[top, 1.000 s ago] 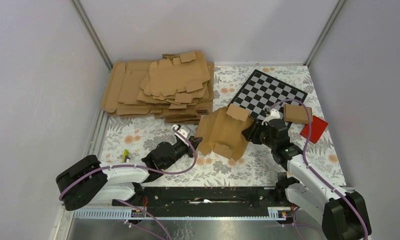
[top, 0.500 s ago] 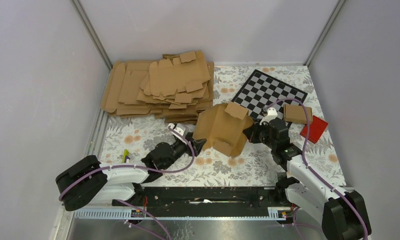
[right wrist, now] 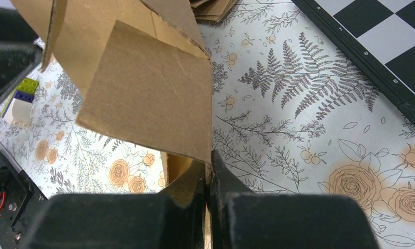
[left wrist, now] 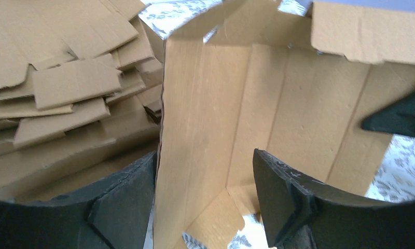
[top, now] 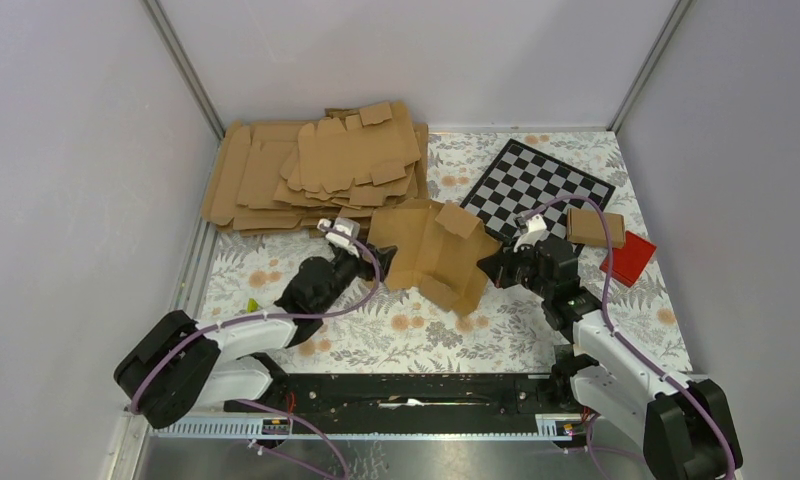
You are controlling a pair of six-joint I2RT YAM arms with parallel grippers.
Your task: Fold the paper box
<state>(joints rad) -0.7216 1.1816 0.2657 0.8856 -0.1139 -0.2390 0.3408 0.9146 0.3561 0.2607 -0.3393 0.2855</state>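
The paper box (top: 431, 255) is a brown die-cut piece with creases and tabbed flaps, half unfolded and raised off the flowered mat in the middle. My right gripper (top: 491, 268) is shut on its right edge. In the right wrist view the closed fingertips (right wrist: 209, 158) pinch the lower corner of a panel (right wrist: 143, 88). My left gripper (top: 363, 258) is open at the box's left side. In the left wrist view a panel (left wrist: 278, 104) stands upright, its left edge running down between the spread fingers (left wrist: 205, 155).
A thick stack of brown card sheets (top: 316, 175) lies at the back left. A checkerboard (top: 536, 185), a small brown carton (top: 593, 227) and a red block (top: 628, 258) are at the right. A small green and purple brick (top: 252, 305) sits near the left arm.
My left gripper has opened and moved toward the back. My right gripper has shut on the box's right edge. The box has shifted left and spread flatter.
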